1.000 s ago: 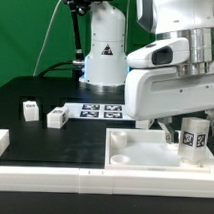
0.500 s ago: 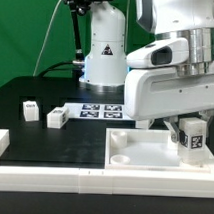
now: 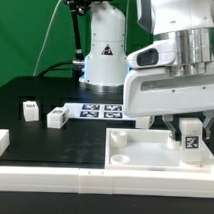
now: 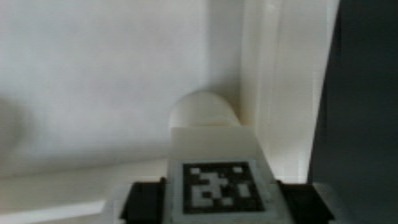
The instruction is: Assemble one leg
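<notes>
While clamped on leg [image 3: 191,141], hand [image 3: 191,132] holds it upright over tabletop [image 3: 143,156], exterior view's right.

Black table carrying loose white furniture parts and the marker board

The black table [image 3: 54,143] bears a large white tabletop [image 3: 143,156] lying flat toward the exterior view's right, with two round sockets showing along its near-left edge. Well apart from it, toward the exterior view's left, lie two small white pegs [image 3: 31,110] [image 3: 57,117], near each other and not touching. The marker board [image 3: 102,111] lies flat just beside the nearer peg, before the robot base [image 3: 105,57]. A white rail [image 3: 52,179] borders the front edge.
</notes>
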